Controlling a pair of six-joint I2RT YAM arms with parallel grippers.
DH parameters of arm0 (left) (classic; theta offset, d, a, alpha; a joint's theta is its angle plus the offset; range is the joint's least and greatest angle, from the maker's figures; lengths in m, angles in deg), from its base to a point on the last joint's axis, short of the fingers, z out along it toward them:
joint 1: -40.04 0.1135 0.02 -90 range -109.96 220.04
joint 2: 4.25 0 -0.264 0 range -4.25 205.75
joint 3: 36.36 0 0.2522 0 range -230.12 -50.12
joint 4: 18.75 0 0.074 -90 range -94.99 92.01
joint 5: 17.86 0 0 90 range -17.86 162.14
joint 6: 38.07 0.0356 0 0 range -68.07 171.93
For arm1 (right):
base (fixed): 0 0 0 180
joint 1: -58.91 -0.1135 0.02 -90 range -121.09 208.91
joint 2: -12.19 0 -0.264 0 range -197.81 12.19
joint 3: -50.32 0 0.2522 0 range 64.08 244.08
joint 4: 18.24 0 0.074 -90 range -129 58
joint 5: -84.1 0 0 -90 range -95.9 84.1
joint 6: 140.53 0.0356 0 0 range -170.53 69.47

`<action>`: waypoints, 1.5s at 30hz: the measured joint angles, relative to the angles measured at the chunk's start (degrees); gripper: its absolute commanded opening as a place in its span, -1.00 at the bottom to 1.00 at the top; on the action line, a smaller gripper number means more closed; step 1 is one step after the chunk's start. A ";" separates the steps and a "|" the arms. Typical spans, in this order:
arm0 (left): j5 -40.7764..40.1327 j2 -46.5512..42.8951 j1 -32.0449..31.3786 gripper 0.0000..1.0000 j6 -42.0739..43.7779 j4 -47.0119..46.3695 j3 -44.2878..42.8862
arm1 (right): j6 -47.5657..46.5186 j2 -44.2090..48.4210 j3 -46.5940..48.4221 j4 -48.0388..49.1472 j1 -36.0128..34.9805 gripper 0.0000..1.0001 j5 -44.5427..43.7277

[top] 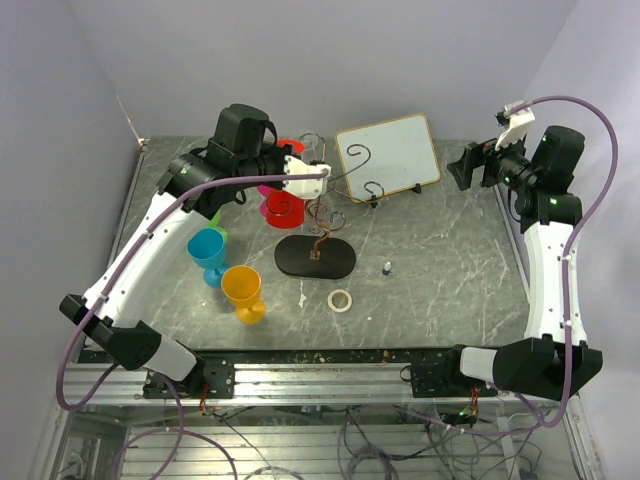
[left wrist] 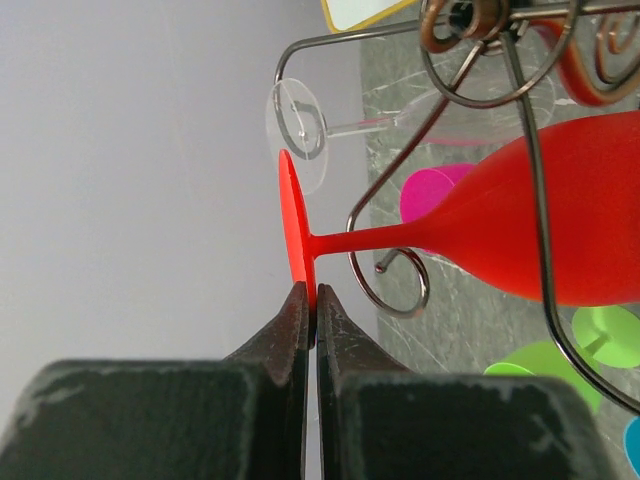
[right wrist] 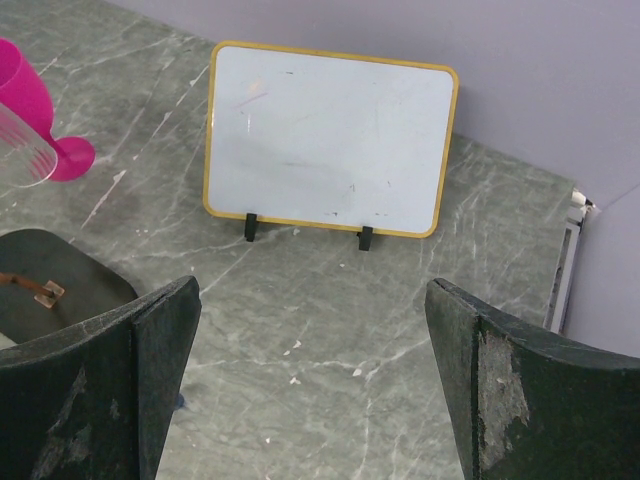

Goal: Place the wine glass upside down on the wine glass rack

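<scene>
Nearby: orange plastic goblet (top: pixel 243 292) standing on the grey marbled desk (top: pixel 440 260); small white tape ring (top: pixel 340 299) to its right
Blue plastic goblet (top: pixel 208 253): just behind the orange one; also standing
Dark-brown wire wine glass rack (top: pixel 315 257): black oval base at mid-desk; scroll arms rising from it
Left pincer (left wrist: pixel 310 295): clenched on the foot rim of the red plastic wine glass (left wrist: pixel 560 230)
Red glass: off the desk, among the scroll arms; stem beside a curl; wire crosses its bowl; whether it is seated, cannot tell
Clear wine glass (left wrist: pixel 300 125): foot at a scroll loop, just beyond the red foot
Right pincer (right wrist: pixel 312 340): released, spread wide, grasping nothing; above the desk's far right
Yellow-framed white board (right wrist: pixel 330 140): propped on black feet near the far edge
</scene>
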 measured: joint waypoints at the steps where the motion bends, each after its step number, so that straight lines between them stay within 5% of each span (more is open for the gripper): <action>1: -0.31 0.31 -0.09 -0.86 -0.11 -0.59 0.00 | 0.00 0.00 0.00 0.00 0.00 0.89 -0.02; 23: -12.20 0.79 -0.33 -0.86 -4.00 -10.14 7.37 | 0.00 -0.17 0.00 0.00 0.24 0.89 0.61; 45: -13.20 -2.32 -0.37 -0.86 -5.27 -7.39 8.15 | 0.00 -0.42 0.00 -0.02 0.26 0.89 0.87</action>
